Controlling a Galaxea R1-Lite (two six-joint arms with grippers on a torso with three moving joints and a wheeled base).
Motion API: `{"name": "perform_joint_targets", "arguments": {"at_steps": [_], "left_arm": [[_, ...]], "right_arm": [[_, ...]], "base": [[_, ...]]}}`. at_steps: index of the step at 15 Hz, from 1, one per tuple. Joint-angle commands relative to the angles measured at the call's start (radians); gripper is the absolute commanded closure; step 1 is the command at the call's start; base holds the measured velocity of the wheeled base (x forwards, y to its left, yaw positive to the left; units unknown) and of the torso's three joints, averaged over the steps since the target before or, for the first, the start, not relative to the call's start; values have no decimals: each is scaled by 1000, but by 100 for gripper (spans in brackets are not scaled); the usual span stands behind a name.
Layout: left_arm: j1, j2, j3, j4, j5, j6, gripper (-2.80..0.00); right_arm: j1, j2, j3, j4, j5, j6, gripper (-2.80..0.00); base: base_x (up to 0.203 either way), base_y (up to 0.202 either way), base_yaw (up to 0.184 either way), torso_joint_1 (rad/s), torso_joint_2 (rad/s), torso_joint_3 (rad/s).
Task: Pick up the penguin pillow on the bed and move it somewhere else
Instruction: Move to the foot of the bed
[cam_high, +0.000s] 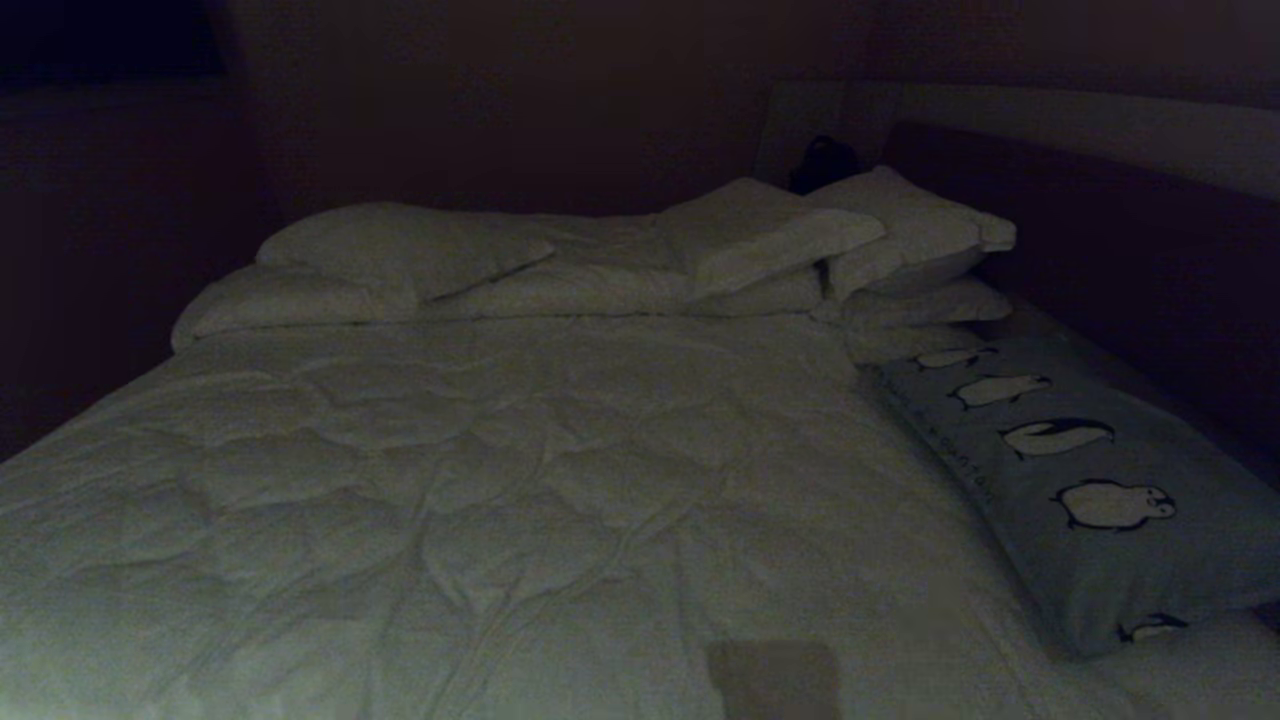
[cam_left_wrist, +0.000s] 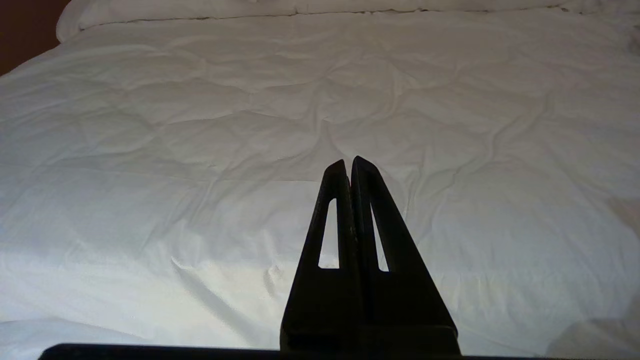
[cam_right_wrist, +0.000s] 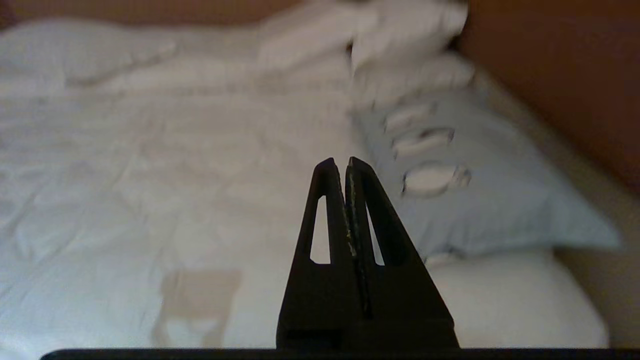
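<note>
The penguin pillow (cam_high: 1090, 480) is a long grey-blue cushion with a row of black-and-white penguins, lying along the right side of the bed (cam_high: 520, 500) beside the dark headboard. In the right wrist view the penguin pillow (cam_right_wrist: 480, 190) lies ahead and to one side of my right gripper (cam_right_wrist: 341, 162), which is shut, holds nothing and hovers over the white comforter, apart from the pillow. My left gripper (cam_left_wrist: 349, 162) is shut and empty above the comforter (cam_left_wrist: 200, 150). Neither arm shows in the head view.
Several plain white pillows (cam_high: 760, 240) are piled at the far end of the bed, more at the far right (cam_high: 340, 260). A dark headboard (cam_high: 1130, 260) runs along the right. A small dark object (cam_high: 822, 165) sits behind the pillows.
</note>
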Motion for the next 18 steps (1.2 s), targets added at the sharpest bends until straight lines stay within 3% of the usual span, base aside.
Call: {"name": "perform_joint_targets", "arguments": {"at_steps": [1, 4, 15, 18], "left_arm": [[0, 0, 0, 0, 1, 0, 0], [0, 0, 0, 0, 1, 0, 0], [0, 0, 0, 0, 1, 0, 0], [0, 0, 0, 0, 1, 0, 0]], "right_arm": [[-10, -40, 2, -37, 10, -57, 0], [-13, -81, 10, -34, 14, -105, 0], [-15, -199, 93, -33, 52, -82, 0], [-15, -199, 153, -37, 53, -113, 0]], "base": [[0, 0, 0, 0, 0, 0], [0, 0, 0, 0, 0, 0], [0, 0, 0, 0, 0, 0], [0, 0, 0, 0, 0, 0]]}}
